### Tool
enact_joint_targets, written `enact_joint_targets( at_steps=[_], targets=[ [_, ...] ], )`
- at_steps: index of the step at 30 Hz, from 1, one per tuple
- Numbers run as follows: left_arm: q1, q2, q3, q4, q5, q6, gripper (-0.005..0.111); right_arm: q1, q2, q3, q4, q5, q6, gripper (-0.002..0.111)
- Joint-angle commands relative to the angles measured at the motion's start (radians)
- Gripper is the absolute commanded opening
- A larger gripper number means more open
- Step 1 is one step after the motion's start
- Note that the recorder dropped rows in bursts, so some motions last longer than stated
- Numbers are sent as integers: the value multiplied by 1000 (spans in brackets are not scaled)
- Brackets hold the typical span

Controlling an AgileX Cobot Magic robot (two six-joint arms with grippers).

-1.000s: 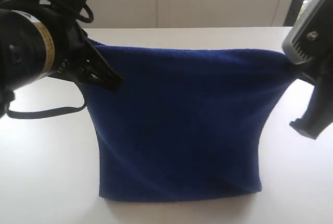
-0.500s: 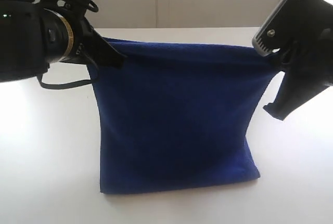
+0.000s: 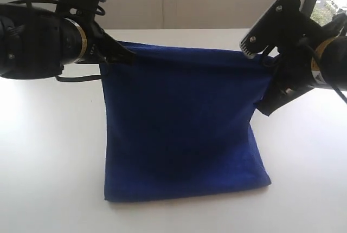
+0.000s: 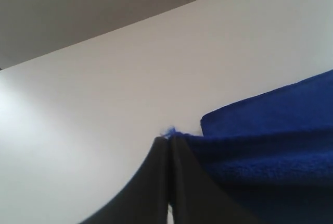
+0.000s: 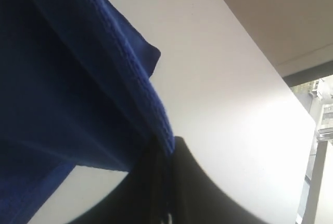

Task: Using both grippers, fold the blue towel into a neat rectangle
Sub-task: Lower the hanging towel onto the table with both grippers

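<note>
Gripping both raised corners of the hanging towel

You are clamping the left gripper (image 3: 126, 58) onto the raised left corner of the blue towel (image 3: 179, 130). Its jaws are pressing flat together, with only a small tuft of blue fabric poking out at the tips in the left wrist view. You are clamping the right gripper (image 3: 267, 64) onto the raised right corner, and the stitched edge is running into its closed jaws. Between them the top edge is stretching fairly taut above the white table (image 3: 49, 162). The cloth is draping down, with its near edge resting on the tabletop. The left pinch is biting very little fabric, so spreading the grippers or moving fast risks that corner slipping free. Carrying the corners unevenly risks a skewed fold.
</note>
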Motion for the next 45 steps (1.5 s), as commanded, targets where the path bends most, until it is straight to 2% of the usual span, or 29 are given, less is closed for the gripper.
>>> enact_joint_targets(
  at_steps=[1, 8, 10, 14, 28, 37, 45],
  targets=[
    [44, 34, 4, 131, 30, -120, 0, -3, 46, -35, -142, 29, 131, 0],
    [109, 100, 4, 399, 31, -408, 0, -33, 184, -104, -171, 29, 157, 0],
    [125, 121, 1, 400, 37, -474, 0, -50, 229, -124, -169, 19, 157, 0],
    [154, 171, -30, 400, 20, -485, 0, -82, 302, -171, -169, -13, 157, 0],
    [186, 381, -233, 400, -14, -485, 0, -182, 504, -348, -167, -57, 157, 0],
    [244, 479, -309, 400, -70, -493, 0, -216, 648, -456, -167, -103, 157, 0],
    [244, 587, -379, 400, -92, -518, 0, -223, 776, -509, -171, -131, 157, 0]
  ],
)
